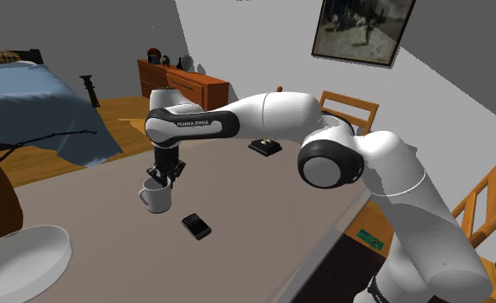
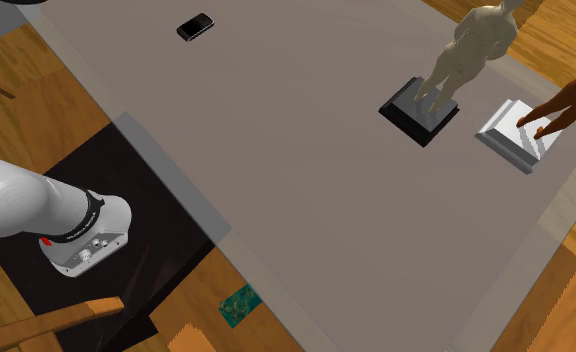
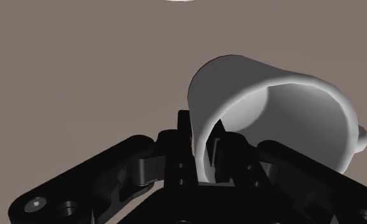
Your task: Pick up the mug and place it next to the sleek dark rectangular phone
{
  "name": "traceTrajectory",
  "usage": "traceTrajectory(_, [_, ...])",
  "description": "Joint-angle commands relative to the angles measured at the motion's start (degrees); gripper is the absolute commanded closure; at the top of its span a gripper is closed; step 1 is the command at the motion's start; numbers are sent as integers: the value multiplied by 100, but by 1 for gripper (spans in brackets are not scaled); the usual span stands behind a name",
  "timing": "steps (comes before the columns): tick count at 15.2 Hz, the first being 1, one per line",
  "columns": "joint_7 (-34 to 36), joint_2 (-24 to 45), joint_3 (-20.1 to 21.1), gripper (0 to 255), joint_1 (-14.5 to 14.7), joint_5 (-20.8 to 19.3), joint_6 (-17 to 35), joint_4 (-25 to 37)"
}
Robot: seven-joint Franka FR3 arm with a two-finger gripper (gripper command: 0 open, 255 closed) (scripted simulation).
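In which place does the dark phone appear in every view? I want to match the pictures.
Shoulder view: the phone lies on the table, below the centre, just right of the mug.
Second exterior view: the phone lies near the top edge, left of centre.
Wrist view: the gripper clasps the mug's wall over bare table.
Shared landmark: the grey-brown table top.
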Motion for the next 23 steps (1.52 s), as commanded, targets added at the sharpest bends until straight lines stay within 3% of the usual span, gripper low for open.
traceTrajectory(1, [-21, 12, 3, 255, 4, 9, 157, -141])
traceTrajectory(12, [-38, 55, 8, 255, 9, 19, 316, -258])
traceTrajectory(13, [-38, 56, 8, 0, 9, 19, 316, -258])
traceTrajectory(18, [-38, 55, 8, 0, 9, 19, 317, -259])
traceTrajectory(23, [2, -69, -11, 0, -42, -13, -322, 259])
